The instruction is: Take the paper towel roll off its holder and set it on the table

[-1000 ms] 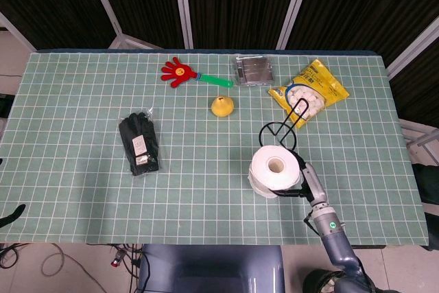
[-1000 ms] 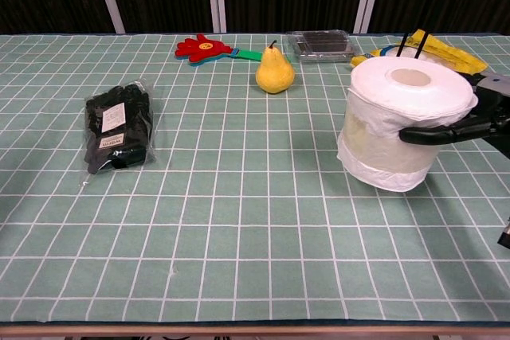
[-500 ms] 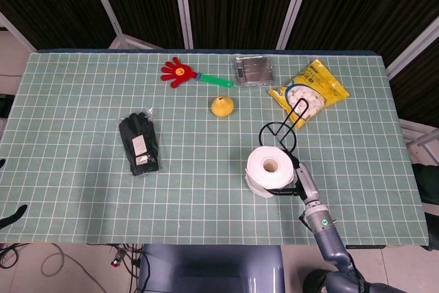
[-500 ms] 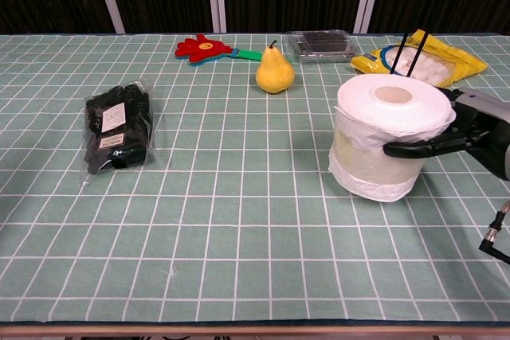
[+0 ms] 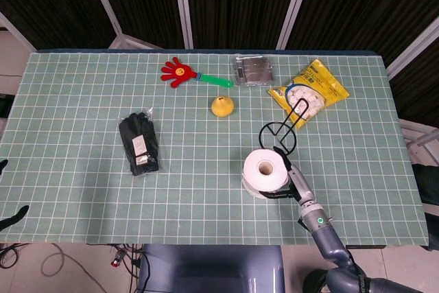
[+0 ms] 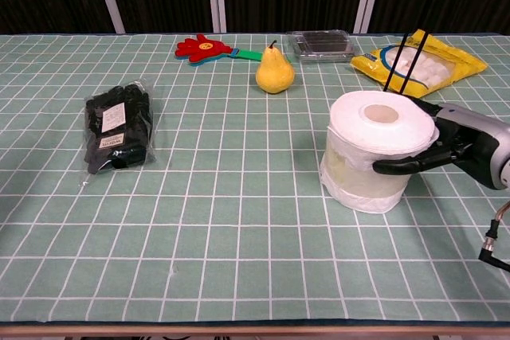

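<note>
The white paper towel roll (image 5: 265,171) (image 6: 371,149) stands upright, off its holder, low over or on the green mat at the front right. My right hand (image 5: 289,179) (image 6: 443,142) holds it from the right side, fingers wrapped around its front. The black wire holder (image 5: 282,129) (image 6: 401,61) stands just behind the roll, its post leaning up and away. My left hand's fingertips are in view at the left edge.
A yellow pear (image 5: 221,106) (image 6: 274,72), a red hand clapper (image 5: 180,72), a clear box (image 5: 252,70) and a yellow snack bag (image 5: 309,91) lie at the back. A black packet (image 5: 139,143) (image 6: 118,126) lies to the left.
My right hand has brought the roll down and a little to the left, closer to the table.
</note>
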Robot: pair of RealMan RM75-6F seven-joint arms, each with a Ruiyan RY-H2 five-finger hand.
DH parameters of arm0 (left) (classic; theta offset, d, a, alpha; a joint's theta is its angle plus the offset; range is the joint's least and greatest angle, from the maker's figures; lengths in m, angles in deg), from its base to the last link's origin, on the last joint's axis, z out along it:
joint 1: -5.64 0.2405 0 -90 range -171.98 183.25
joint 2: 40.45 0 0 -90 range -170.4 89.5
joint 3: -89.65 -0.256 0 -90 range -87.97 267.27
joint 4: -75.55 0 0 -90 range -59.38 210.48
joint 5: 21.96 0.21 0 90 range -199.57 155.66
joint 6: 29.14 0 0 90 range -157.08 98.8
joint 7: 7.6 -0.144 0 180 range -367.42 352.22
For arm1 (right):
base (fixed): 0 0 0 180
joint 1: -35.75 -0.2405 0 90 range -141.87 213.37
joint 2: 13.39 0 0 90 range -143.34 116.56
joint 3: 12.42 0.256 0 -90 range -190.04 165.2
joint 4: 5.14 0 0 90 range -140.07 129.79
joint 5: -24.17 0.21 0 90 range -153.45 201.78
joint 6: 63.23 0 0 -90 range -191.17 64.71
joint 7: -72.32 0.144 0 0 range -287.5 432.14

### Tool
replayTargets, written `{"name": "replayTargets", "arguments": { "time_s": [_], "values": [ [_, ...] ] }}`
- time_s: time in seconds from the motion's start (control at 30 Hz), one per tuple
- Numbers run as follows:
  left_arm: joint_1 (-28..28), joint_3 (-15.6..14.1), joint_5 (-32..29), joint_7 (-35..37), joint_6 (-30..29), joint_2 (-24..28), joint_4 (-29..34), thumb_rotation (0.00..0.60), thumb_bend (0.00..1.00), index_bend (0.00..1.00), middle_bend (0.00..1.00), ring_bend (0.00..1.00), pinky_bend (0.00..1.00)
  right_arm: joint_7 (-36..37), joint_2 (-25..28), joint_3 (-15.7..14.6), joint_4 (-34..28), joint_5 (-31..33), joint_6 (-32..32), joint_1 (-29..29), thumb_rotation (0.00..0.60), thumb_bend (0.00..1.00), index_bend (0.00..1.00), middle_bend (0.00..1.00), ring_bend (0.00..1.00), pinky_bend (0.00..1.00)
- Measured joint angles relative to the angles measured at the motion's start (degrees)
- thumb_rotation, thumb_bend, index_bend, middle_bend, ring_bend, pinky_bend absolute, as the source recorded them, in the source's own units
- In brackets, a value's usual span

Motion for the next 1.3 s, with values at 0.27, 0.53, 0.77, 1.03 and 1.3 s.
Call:
{"name": "replayTargets", "arguments": {
  "time_s": [0.27,0.53,0.77,1.03,1.3],
  "values": [
    [0.06,0.16,-0.2,0.41,-0.11,0.16,-0.04,0.6,0.12,0.13,0.0,0.0,0.0,2.83,5.94,-0.53,-3.3,-3.03,-0.8,0.57,0.6,0.0,0.0,0.0,0.0,0.0],
    [0.0,0.04,-0.09,0.18,0.02,0.07,0.07,0.6,0.12,0.13,0.0,0.0,0.0,5.21,19.13,-0.15,-9.73,-7.69,-9.21,5.34,0.6,0.0,0.0,0.0,0.0,0.0],
    [0.07,0.01,-0.08,-0.09,-0.11,-0.05,0.25,0.6,0.12,0.13,0.0,0.0,0.0,-0.33,32.09,-1.87,-12.68,-11.87,-16.34,11.18,0.6,0.0,0.0,0.0,0.0,0.0],
    [-0.09,-0.17,0.07,0.15,0.35,-0.02,0.29,0.6,0.12,0.13,0.0,0.0,0.0,-25.89,31.68,-4.77,-11.52,-15.91,-27.8,17.2,0.6,0.0,0.0,0.0,0.0,0.0],
    [0.21,0.14,0.2,1.42,-0.49,0.39,0.04,0.6,0.12,0.13,0.0,0.0,0.0,-38.49,24.94,-7.33,-5.02,-18.9,-35.21,20.42,0.6,0.0,0.0,0.0,0.0,0.0]
  ]
}}
